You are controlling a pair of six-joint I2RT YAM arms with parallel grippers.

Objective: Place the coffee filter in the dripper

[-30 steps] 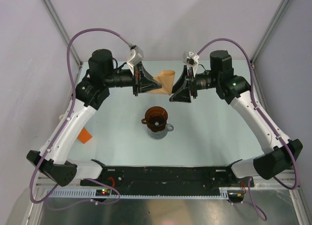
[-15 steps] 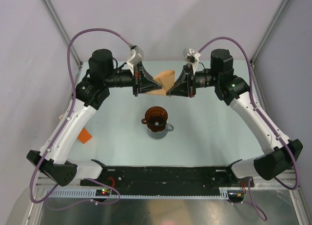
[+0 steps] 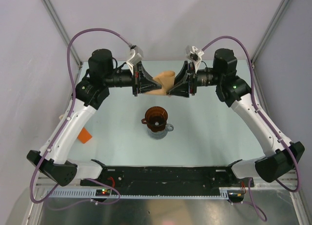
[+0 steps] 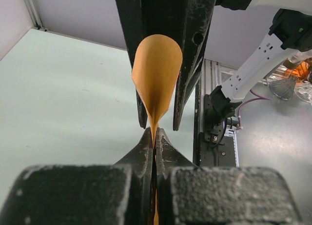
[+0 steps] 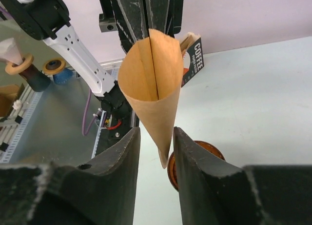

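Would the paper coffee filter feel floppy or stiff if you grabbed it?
Probably floppy: the coffee filter bulges open past where the left fingers pinch it flat. Likely very light: that small pinch seems to hold it midair. It may crush easily; the paper looks thin.

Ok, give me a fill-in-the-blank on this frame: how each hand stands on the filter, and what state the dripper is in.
1. The left hand is ____ on the coffee filter, holding it up off the table.
2. The right hand is ____, straddling the filter's narrow end.
3. The dripper below them is ____.

Missing words: shut; open; empty.
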